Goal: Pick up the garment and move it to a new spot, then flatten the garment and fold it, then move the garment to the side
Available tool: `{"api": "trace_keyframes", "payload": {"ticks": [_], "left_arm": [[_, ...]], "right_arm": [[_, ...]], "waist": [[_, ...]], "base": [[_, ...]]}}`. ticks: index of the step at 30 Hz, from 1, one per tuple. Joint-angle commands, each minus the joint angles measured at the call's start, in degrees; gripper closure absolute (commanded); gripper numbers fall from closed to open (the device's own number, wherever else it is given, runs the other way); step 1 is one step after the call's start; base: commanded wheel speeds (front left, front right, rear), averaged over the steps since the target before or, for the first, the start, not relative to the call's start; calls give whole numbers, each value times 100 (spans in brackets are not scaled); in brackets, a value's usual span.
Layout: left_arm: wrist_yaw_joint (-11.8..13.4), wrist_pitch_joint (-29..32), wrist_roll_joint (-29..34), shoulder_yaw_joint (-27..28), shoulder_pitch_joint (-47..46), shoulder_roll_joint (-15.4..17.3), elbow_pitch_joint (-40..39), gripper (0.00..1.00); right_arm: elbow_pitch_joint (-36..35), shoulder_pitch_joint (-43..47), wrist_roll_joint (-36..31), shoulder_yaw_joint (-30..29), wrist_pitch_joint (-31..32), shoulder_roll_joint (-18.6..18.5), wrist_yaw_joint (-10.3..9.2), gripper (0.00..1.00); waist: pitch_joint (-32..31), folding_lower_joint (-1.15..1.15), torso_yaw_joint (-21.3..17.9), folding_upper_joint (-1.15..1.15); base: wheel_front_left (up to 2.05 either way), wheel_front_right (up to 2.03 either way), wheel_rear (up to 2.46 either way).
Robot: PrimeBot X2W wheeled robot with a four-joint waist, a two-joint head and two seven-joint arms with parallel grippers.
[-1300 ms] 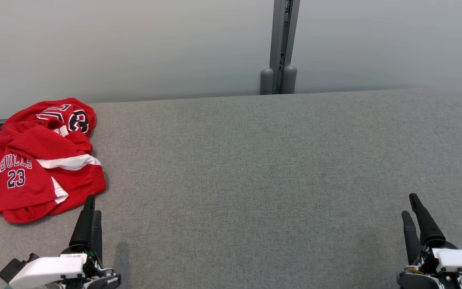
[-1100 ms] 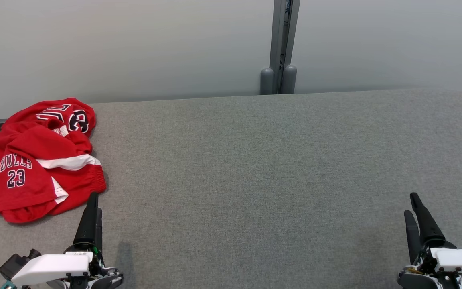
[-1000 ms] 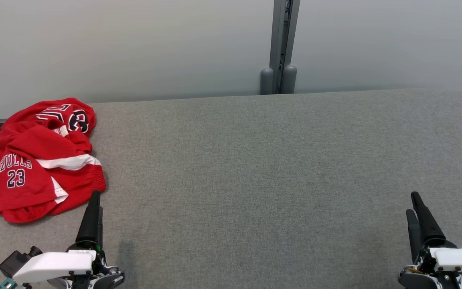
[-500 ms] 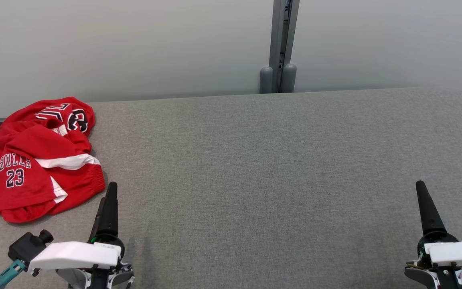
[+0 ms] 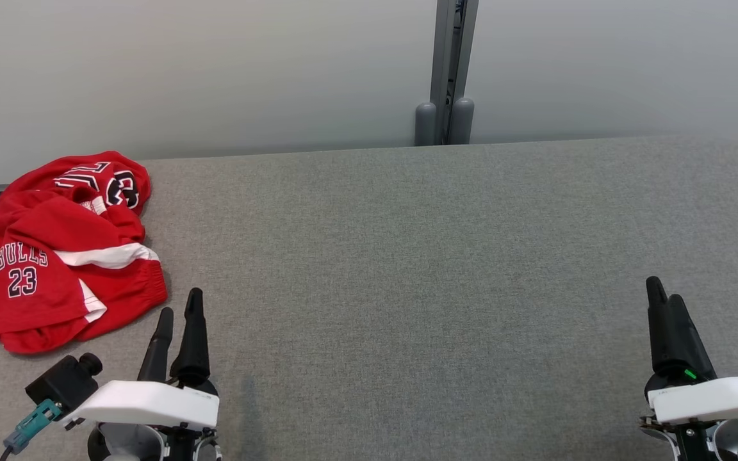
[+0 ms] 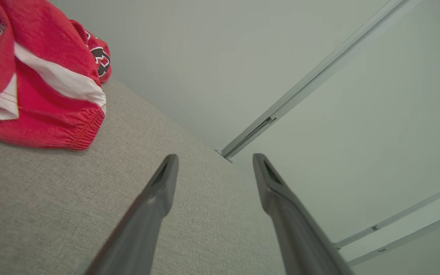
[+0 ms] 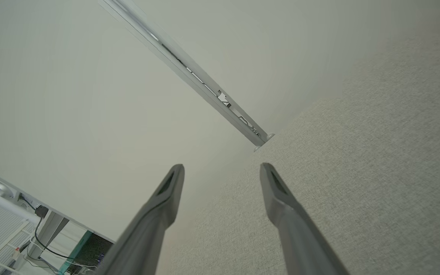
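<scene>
Garment [image 5: 55,282] (shorts, perhaps), table [image 5: 407,256], post [image 5: 444,64] behind.

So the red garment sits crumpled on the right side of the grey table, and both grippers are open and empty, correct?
Wrong side: the red garment lies crumpled on the left side of the grey table, as the head view shows. The left gripper and right gripper are indeed open and empty.

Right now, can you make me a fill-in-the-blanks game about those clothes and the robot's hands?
The crumpled garment on the grey table is coloured ____. The number printed under BULLS is ____. The left gripper and the right gripper are both ____, holding nothing. The garment lies nearer the ____ gripper.
Missing words: red, 23, open, left.
</scene>
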Motion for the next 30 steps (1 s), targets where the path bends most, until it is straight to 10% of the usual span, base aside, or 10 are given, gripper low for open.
{"api": "trace_keyframes", "payload": {"ticks": [1,30], "left_arm": [[36,-59,323,-32,-125,42,-81,0],[348,-514,2424,-300,-84,58,35,0]], "right_arm": [[-118,0,-302,34,-82,-59,8,0],[-81,53,-2343,309,-532,-83,10,0]], "waist": [[4,0,2,0],[63,0,8,0]], "base": [[0,0,0],[0,0,0]]}}
